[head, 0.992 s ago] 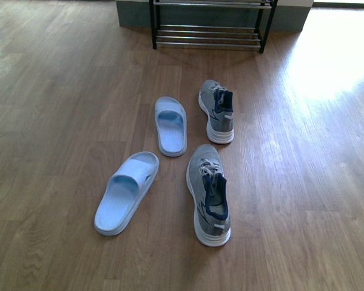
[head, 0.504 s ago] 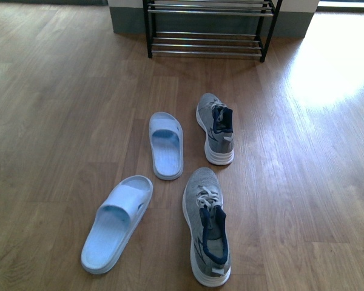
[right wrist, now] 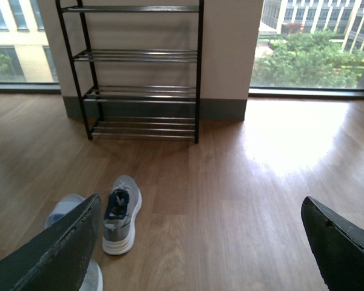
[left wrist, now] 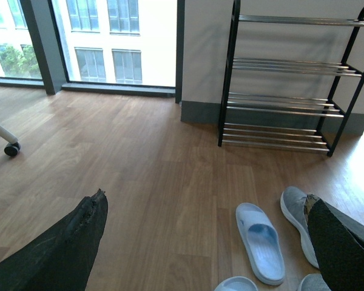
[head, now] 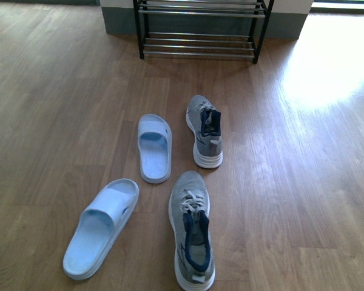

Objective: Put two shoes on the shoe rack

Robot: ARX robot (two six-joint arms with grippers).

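Note:
Two grey knit sneakers with white soles stand on the wood floor, toes toward the rack: the far sneaker (head: 204,130) and the near sneaker (head: 192,236). The black-framed shoe rack (head: 197,36) with chrome rods stands against the wall beyond them, its shelves bare. No gripper shows in the front view. My left gripper (left wrist: 206,196) is open and empty above the floor; the far sneaker (left wrist: 294,209) is partly behind one finger. My right gripper (right wrist: 201,200) is open and empty, with the far sneaker (right wrist: 121,213) beside its one finger. The rack shows in both wrist views (left wrist: 285,103) (right wrist: 139,73).
Two light blue slides lie left of the sneakers: one (head: 154,147) beside the far sneaker, one (head: 101,227) nearer and angled. A caster wheel (left wrist: 11,148) shows far off to one side. Windows flank the wall behind the rack. A bright sun patch (head: 327,66) lies on the floor.
The view has advanced toward the rack: shoes and slides have slid down and left in the front view, and more of the rack shows. Nothing was grasped.

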